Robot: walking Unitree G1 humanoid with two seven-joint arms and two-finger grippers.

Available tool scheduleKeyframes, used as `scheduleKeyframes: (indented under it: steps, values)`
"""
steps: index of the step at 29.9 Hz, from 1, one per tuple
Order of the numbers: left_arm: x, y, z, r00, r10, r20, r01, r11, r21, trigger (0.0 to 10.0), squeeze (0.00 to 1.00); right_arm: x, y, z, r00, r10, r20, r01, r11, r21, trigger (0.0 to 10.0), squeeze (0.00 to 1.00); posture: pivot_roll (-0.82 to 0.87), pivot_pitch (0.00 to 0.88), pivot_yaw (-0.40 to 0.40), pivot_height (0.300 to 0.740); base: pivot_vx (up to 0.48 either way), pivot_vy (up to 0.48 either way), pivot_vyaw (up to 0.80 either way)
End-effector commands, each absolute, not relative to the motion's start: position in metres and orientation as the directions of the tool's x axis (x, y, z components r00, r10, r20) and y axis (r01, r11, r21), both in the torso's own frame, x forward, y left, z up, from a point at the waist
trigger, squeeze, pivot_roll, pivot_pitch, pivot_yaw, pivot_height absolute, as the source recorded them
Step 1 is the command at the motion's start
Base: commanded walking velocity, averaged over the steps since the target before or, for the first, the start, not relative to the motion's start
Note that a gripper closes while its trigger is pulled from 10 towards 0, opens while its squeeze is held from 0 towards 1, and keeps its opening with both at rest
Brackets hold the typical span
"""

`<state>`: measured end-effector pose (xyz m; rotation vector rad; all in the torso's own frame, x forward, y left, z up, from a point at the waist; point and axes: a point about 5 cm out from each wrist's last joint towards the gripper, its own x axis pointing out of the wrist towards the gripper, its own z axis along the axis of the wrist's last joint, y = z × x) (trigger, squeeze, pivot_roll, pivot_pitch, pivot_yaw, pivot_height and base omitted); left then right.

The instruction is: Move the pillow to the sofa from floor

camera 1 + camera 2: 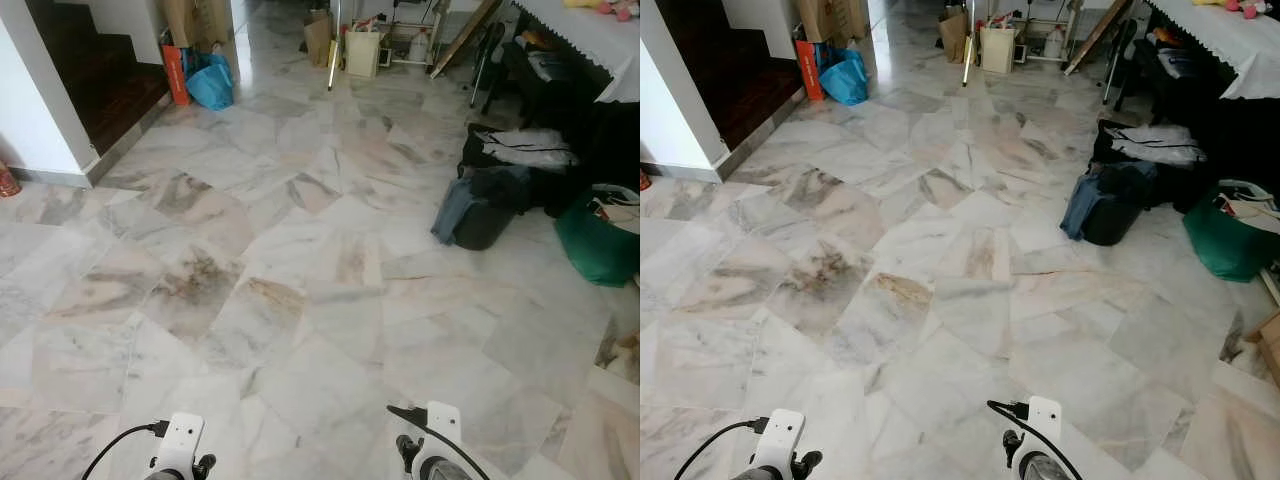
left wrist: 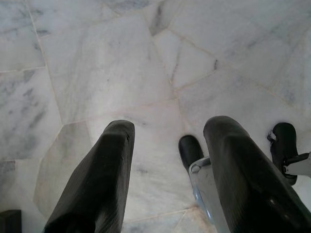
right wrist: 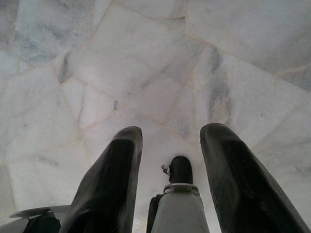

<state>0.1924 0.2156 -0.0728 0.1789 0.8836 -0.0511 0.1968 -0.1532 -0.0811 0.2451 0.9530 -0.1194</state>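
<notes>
Both arms are held low over the marble floor. The left end effector and right end effector are seen spread open, nothing gripped. A black bag is noted at two o'clock. The pillow's position cannot be determined.

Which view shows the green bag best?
Right eye view: the green bag sits further inside the frame. In the left eye view more of it is cut by the right edge. Both wrist views show marble floor past open claw fingers.
</notes>
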Motion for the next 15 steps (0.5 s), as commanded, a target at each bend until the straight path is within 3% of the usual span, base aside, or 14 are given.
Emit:
scheduleKeyframes:
  steps: [1,4,15]
  values:
    - [0.183,0.222,-0.076,0.613,0.048,-0.788,0.111,0.983,0.146,10.0,0.0,0.194,-0.153,-0.082,0.566,0.016,-0.824,0.203,0.966,0.159,10.0,0.0,0.08,0.0,-0.034,0.74,0.0,0.0,0.0]
    - [0.18,0.223,-0.077,0.614,0.056,-0.787,0.102,0.983,0.151,10.0,0.0,0.193,-0.154,-0.083,0.565,0.013,-0.825,0.192,0.97,0.147,10.0,0.0,0.07,0.0,-0.03,0.74,0.0,0.0,0.0]
    - [0.221,0.22,-0.05,0.789,0.074,-0.611,0.059,0.979,0.194,10.0,0.0,0.19,-0.16,-0.083,0.597,-0.108,-0.795,0.208,0.978,0.024,10.0,0.0,0.06,0.0,-0.015,0.74,0.0,0.0,0.0]
